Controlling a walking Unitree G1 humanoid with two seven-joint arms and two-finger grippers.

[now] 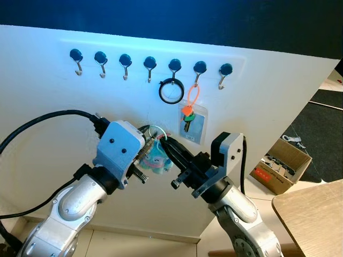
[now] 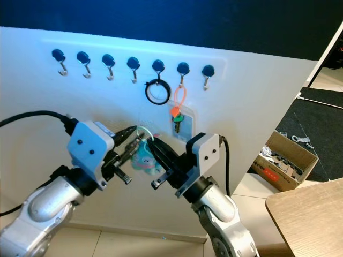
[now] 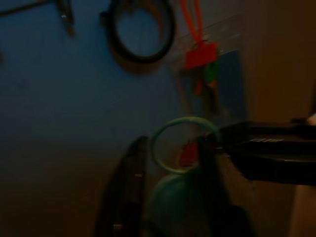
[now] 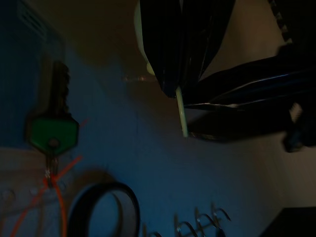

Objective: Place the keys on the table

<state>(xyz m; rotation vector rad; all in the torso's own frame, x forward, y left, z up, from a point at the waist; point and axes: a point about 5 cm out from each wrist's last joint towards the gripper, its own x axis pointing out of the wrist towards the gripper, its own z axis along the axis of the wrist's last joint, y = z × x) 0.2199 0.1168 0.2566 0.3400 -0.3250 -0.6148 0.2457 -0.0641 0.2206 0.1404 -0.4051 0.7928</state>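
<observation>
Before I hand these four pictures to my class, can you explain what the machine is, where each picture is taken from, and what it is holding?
It is a robot with two silver arms. The two bright pictures come from its head cameras; the two dark ones from cameras on its wrists.

It faces a white wall panel with a row of blue hooks. A black ring and green and orange keys on an orange loop hang there.

The left pincer and right pincer meet at a pale-green key ring with a teal tag. A wooden table stands to the right.
</observation>
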